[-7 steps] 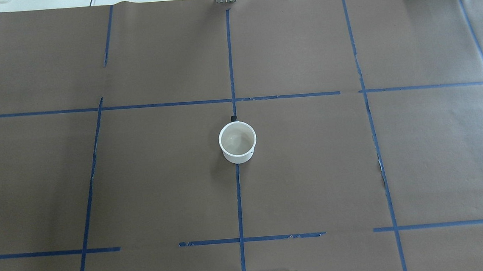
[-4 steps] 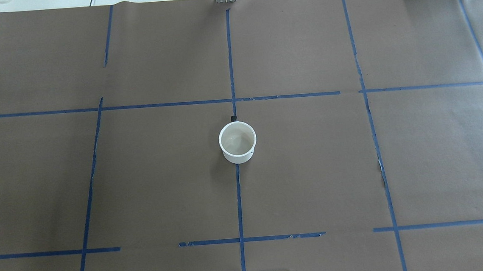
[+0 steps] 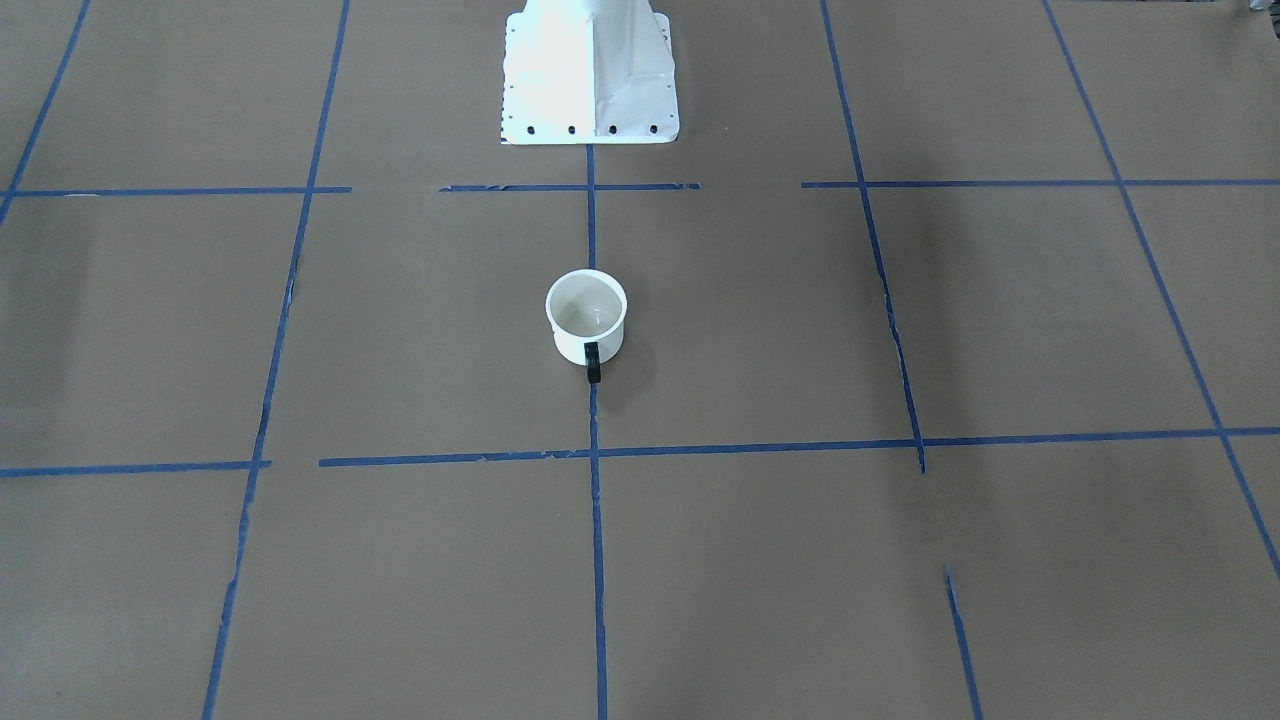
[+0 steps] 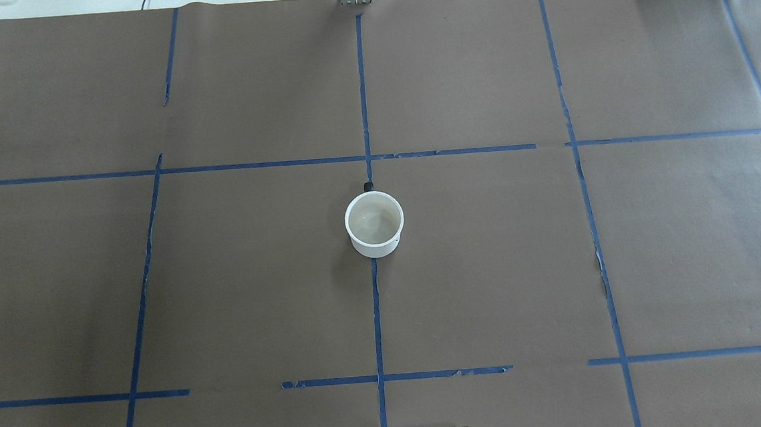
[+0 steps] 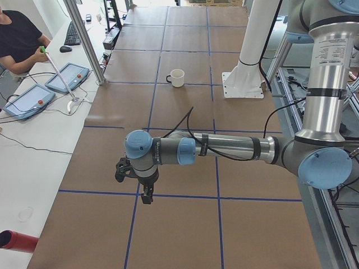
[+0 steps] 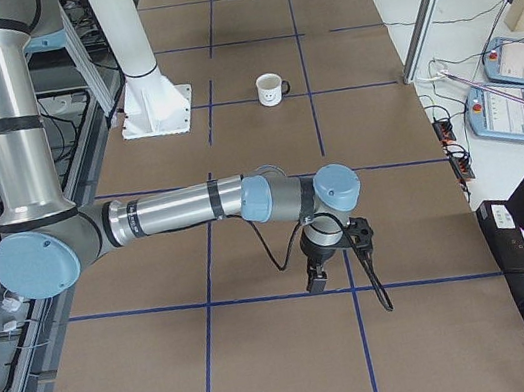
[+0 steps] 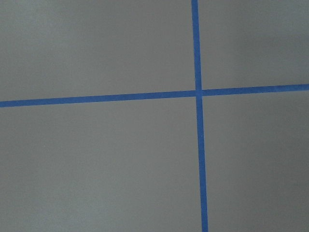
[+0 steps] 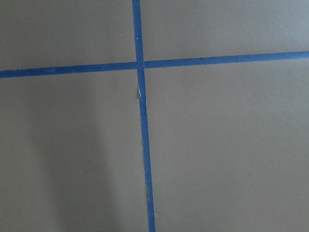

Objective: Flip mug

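Observation:
The small white mug (image 4: 374, 224) stands upright, mouth up, at the middle of the brown paper-covered table, and its black handle (image 3: 593, 365) points away from the robot's base. It also shows in the front-facing view (image 3: 586, 318), in the left view (image 5: 177, 77), and in the right view (image 6: 271, 89) with its smiley face. My left gripper (image 5: 147, 197) points down over the table's left end, far from the mug. My right gripper (image 6: 315, 283) points down over the right end. I cannot tell whether either is open or shut. Both wrist views show only paper and blue tape.
The robot's white pedestal (image 3: 588, 80) stands at the table's near edge, behind the mug. Blue tape lines grid the paper. An operator (image 5: 17, 39) sits by teach pendants (image 5: 67, 77) beyond the far edge. An aluminium post (image 5: 87, 42) rises there.

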